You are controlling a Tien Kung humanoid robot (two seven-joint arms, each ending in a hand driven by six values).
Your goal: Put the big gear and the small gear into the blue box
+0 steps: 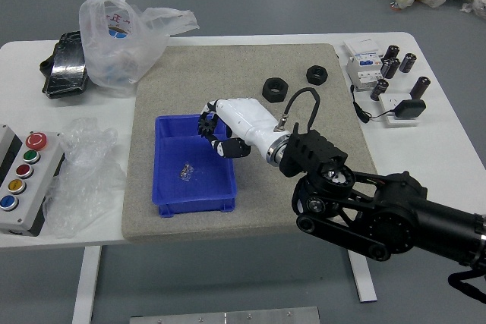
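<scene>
Even, bright light casts only soft shadows.

1 high head camera looks forward and down.
</scene>
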